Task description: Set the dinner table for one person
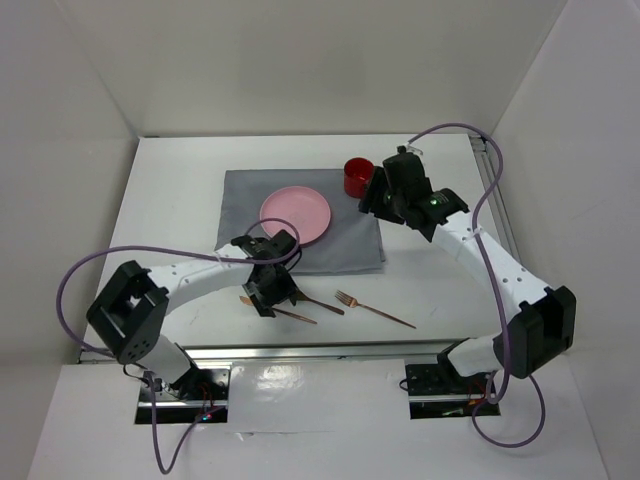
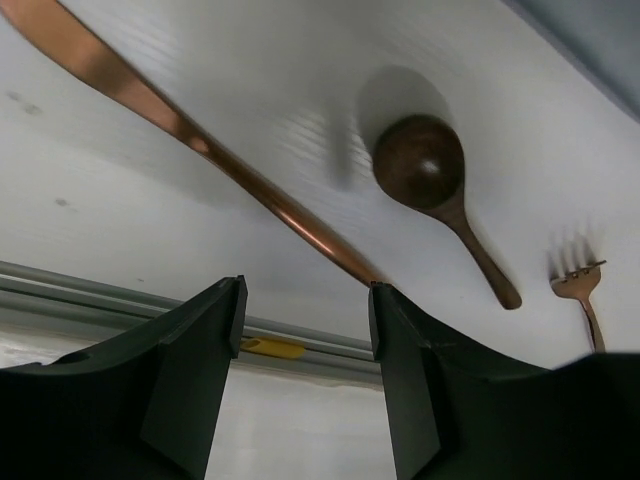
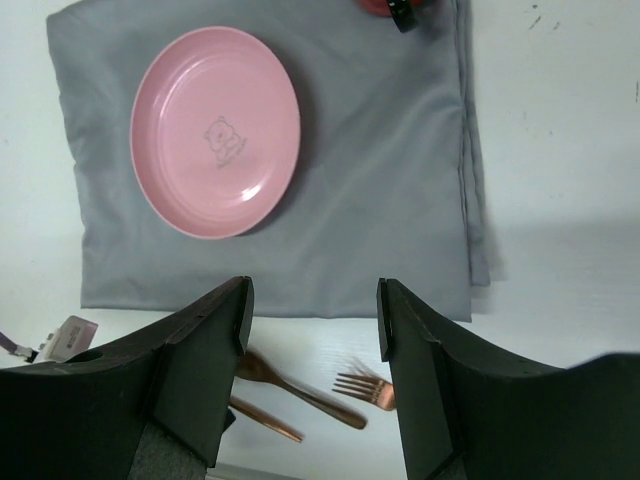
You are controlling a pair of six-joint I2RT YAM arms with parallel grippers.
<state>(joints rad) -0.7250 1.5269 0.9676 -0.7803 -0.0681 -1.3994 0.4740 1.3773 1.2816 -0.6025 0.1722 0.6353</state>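
Observation:
On the white dinner table (image 1: pixel 170 200) lies a grey cloth (image 1: pixel 345 245) bearing a pink plate (image 1: pixel 296 215), with a red cup (image 1: pixel 357 177) at its far right corner. In front of the cloth lie a copper knife (image 2: pixel 200 145), a spoon (image 2: pixel 425 170) and a fork (image 2: pixel 580 290). My left gripper (image 1: pixel 272 298) hovers low over the knife's end, open, with nothing between its fingers. Beside the red cup, my right gripper (image 1: pixel 374 198) hangs above the cloth, also open and empty. From the right wrist, the plate (image 3: pixel 215 130), the cloth (image 3: pixel 380 200), the fork (image 3: pixel 365 388) and the spoon (image 3: pixel 300 385) show below.
A metal rail (image 1: pixel 330 350) runs along the table's near edge, just in front of the cutlery, and another rail (image 1: pixel 500 200) lines the right side. White walls enclose the table on three sides. A purple cable loops off each arm.

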